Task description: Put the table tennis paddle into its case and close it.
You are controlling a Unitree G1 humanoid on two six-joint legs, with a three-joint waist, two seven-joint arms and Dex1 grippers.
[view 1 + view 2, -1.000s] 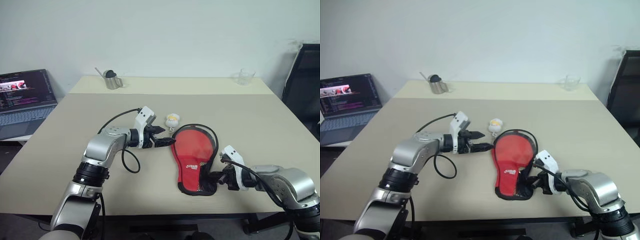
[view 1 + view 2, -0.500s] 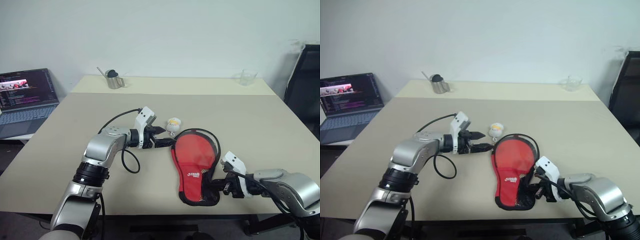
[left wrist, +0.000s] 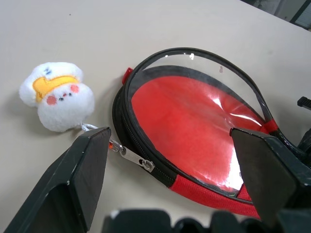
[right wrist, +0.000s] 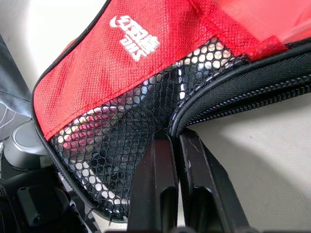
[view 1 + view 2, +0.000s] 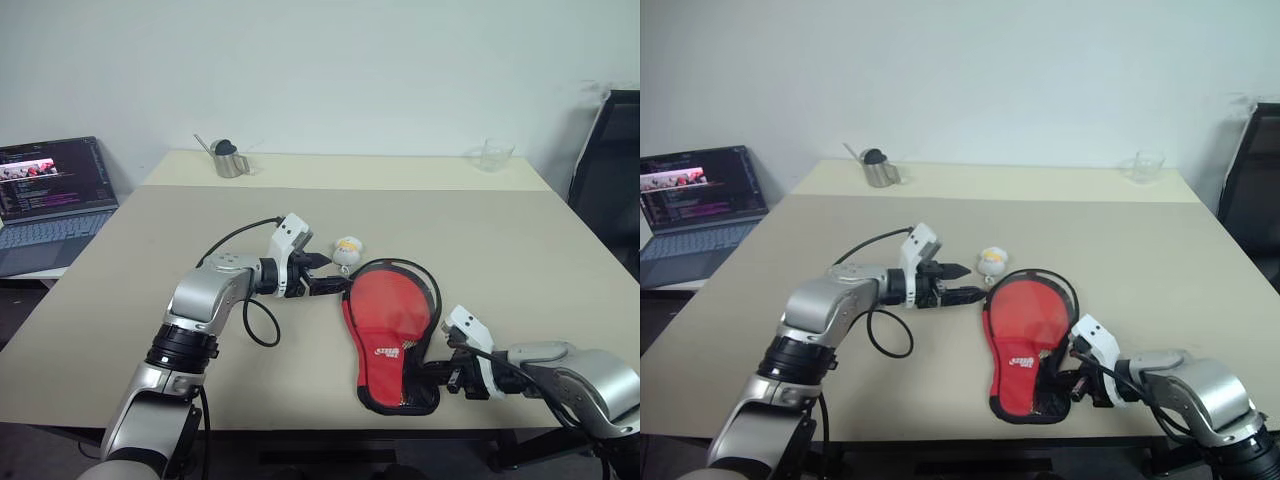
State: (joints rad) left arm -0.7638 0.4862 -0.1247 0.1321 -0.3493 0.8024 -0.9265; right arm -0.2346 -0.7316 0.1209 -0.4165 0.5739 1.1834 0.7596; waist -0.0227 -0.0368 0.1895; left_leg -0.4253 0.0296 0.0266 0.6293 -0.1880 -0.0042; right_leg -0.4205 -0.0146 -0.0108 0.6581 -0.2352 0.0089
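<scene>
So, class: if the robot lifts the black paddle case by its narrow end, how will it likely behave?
The case is fabric and mesh, but with the paddle inside it probably stays fairly stiff. Its open zipped rim may flop. The plush charm on the zipper pull would likely dangle and swing.

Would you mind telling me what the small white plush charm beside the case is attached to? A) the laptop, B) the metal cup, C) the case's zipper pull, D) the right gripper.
C: in the left wrist view, a short metal link runs from the plush charm to the zipper pull on the rim of the case.
</scene>
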